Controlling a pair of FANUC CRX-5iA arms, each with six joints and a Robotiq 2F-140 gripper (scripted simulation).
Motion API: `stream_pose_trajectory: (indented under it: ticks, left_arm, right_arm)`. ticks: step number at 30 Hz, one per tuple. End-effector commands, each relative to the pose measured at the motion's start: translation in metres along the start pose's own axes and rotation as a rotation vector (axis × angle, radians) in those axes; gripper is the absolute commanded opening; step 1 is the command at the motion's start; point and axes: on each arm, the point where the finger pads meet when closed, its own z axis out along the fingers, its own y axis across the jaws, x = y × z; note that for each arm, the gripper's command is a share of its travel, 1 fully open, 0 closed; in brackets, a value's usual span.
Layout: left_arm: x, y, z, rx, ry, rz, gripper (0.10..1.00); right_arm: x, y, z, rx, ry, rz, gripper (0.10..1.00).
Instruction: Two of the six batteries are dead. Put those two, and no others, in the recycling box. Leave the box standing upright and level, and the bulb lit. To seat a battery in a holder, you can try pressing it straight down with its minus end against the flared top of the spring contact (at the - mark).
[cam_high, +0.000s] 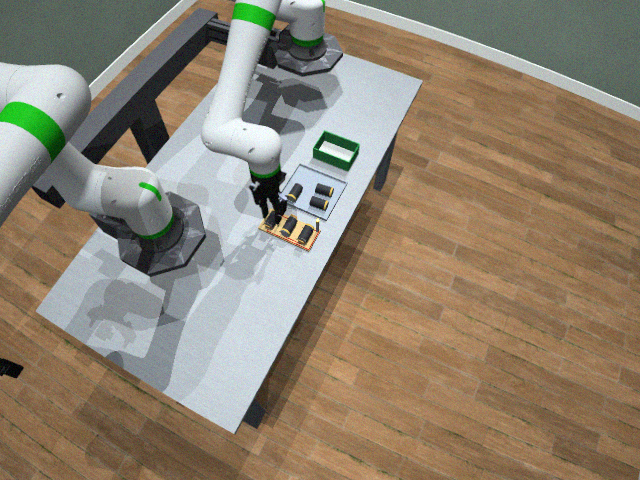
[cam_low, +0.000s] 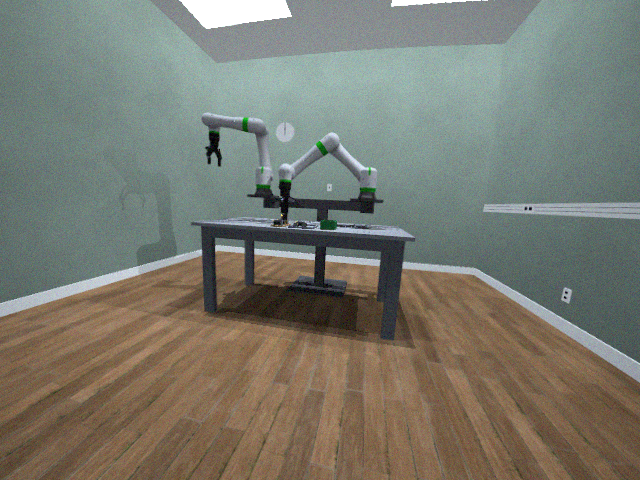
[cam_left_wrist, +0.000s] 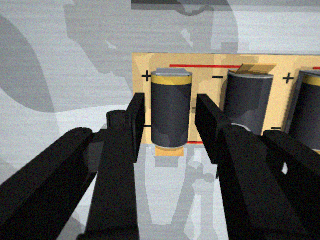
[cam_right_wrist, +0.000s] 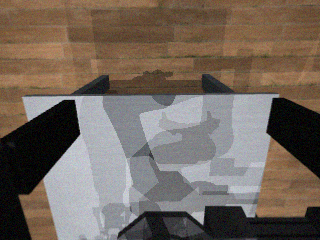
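Note:
A tan holder (cam_high: 282, 235) (cam_left_wrist: 204, 77) carries three dark batteries side by side. The end battery (cam_left_wrist: 171, 110) (cam_high: 270, 220) lies with its yellow-banded end at the + mark. My left gripper (cam_left_wrist: 170, 108) (cam_high: 273, 215) is partly open, its fingers on both sides of this battery with a gap at each side. The middle battery (cam_left_wrist: 246, 97) (cam_high: 288, 225) and the far battery (cam_left_wrist: 307, 107) (cam_high: 306, 234) lie beside it. The green recycling box (cam_high: 330, 158) (cam_low: 328, 224) stands upright, its white floor bare. My right gripper (cam_right_wrist: 173, 116) (cam_low: 214, 163) is wide open, high up and empty.
A blue-grey tray (cam_high: 310, 176) between holder and box holds three batteries, one (cam_high: 295, 191) apart from the other two (cam_high: 324, 189) (cam_high: 318, 203). A small dark post (cam_high: 317, 226) with a yellow tip stands at the holder's edge. The table's long edge is close by.

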Motion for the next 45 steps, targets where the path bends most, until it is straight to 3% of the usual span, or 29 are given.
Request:
stream_pose_trajectory:
  ticks: [1,17,18,45]
  left_arm:
    - [-0.0013,0.0004,-0.0005,-0.001,-0.003,0.000,0.364]
    - [-0.0013,0.0004,0.0082,-0.001,-0.003,0.000,0.364]
    - [-0.0013,0.0004,0.0082,-0.001,-0.003,0.000,0.244]
    - [-0.0013,0.0004,0.0082,-0.001,-0.003,0.000,0.244]
  right_arm:
    - [0.0002,0.0002,-0.0009,0.000,0.002,0.000,1.000]
    - [0.0002,0.0002,-0.0009,0.000,0.002,0.000,1.000]
    - [0.0002,0.0002,-0.0009,0.000,0.002,0.000,1.000]
    - [0.0002,0.0002,-0.0009,0.000,0.002,0.000,1.000]
